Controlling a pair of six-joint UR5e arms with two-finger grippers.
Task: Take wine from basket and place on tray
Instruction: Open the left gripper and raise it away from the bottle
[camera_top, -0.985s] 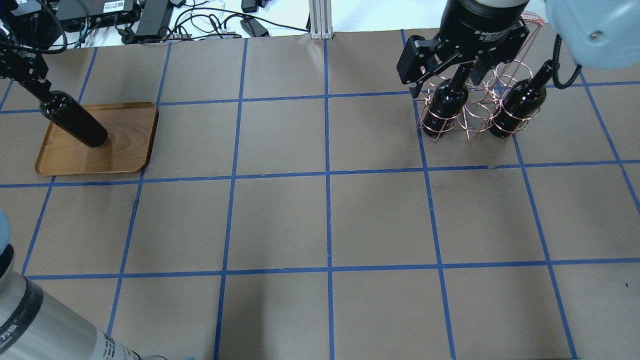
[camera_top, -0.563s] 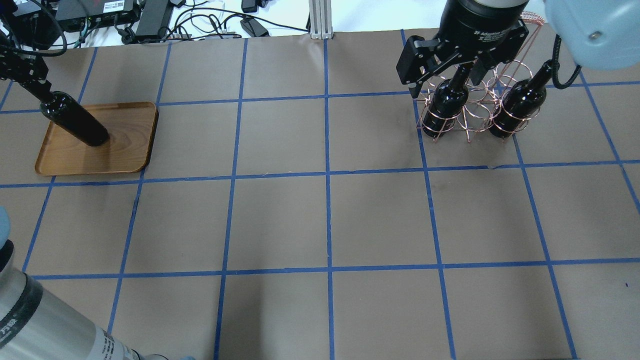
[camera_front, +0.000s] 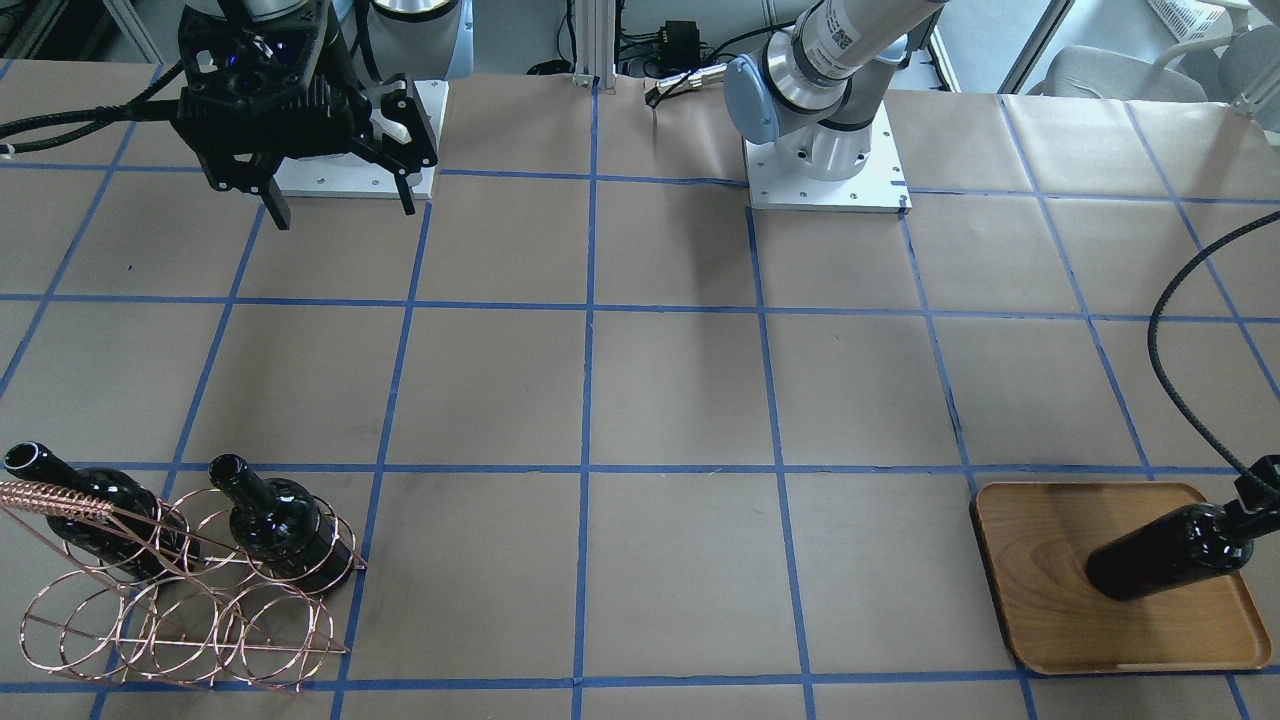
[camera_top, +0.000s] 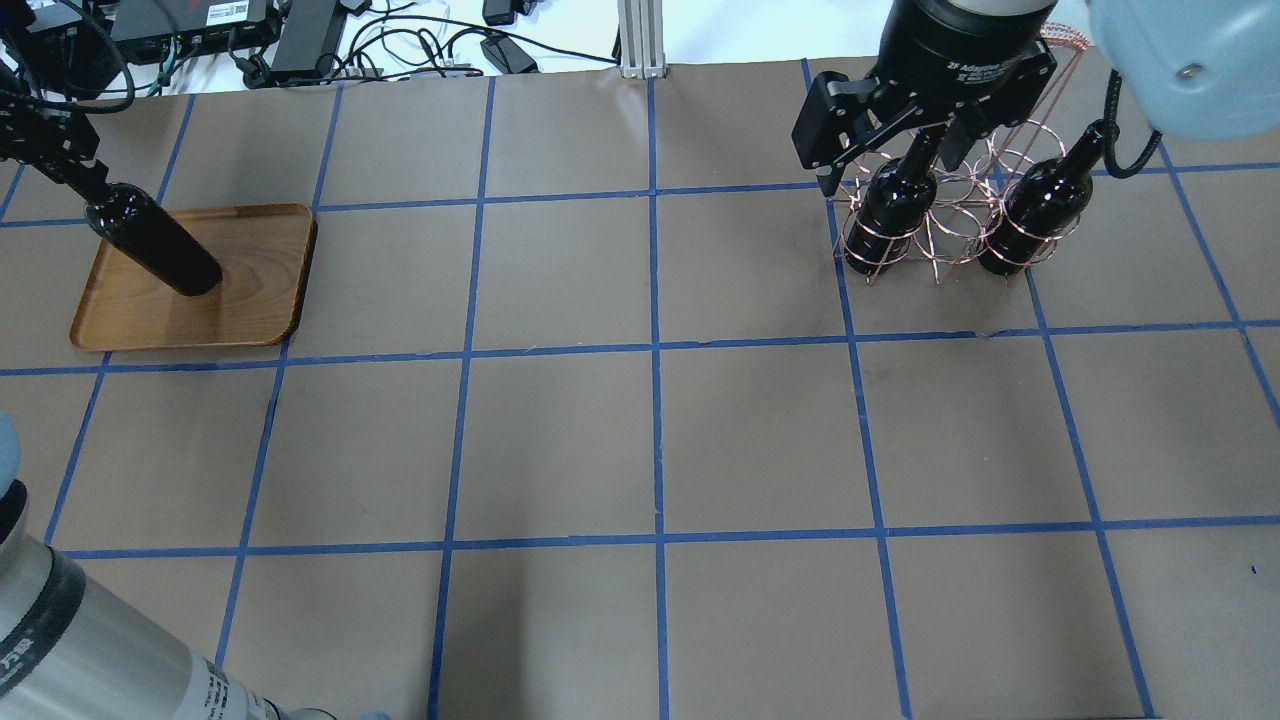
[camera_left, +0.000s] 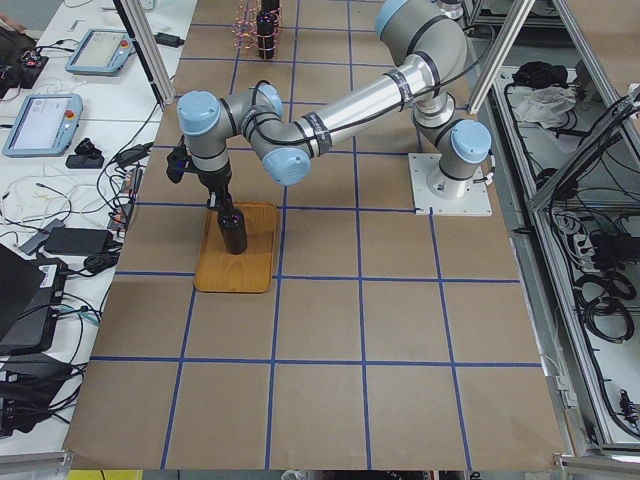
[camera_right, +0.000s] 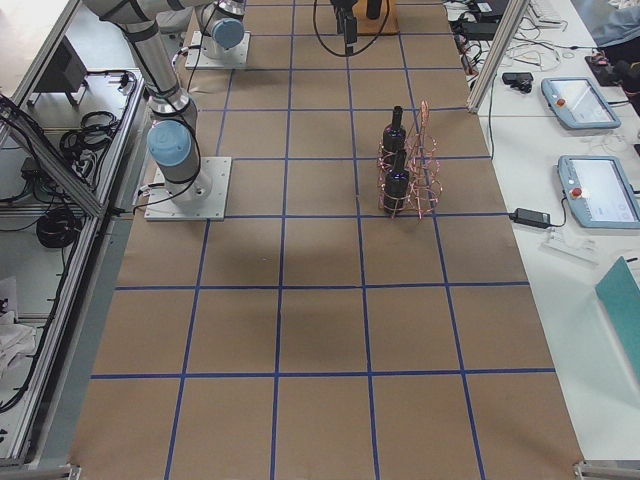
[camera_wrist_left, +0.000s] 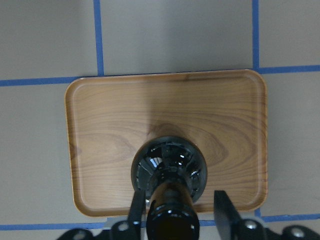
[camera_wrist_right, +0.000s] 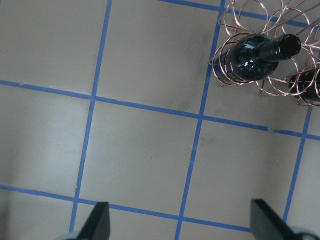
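A black-green wine bottle (camera_top: 160, 250) stands upright on the wooden tray (camera_top: 260, 290), also seen in the left wrist view (camera_wrist_left: 170, 167). My left gripper (camera_wrist_left: 179, 212) straddles its neck with the jaws a little apart; a gap shows on one side. The copper wire basket (camera_top: 935, 240) at the far right holds two more bottles (camera_top: 895, 215) (camera_top: 1040, 215). My right gripper (camera_top: 893, 170) is open and empty, high above the table on the near side of the basket (camera_wrist_right: 280, 75).
Cables and electronics (camera_top: 300, 40) lie beyond the table's far edge. An aluminium post (camera_top: 640, 35) stands at the far middle. The left arm's cable (camera_front: 1170, 350) loops above the table near the tray (camera_front: 1040, 540).
My left gripper and the bottle's top shifted slightly right and down over the tray. The right arm and the basket have not moved.
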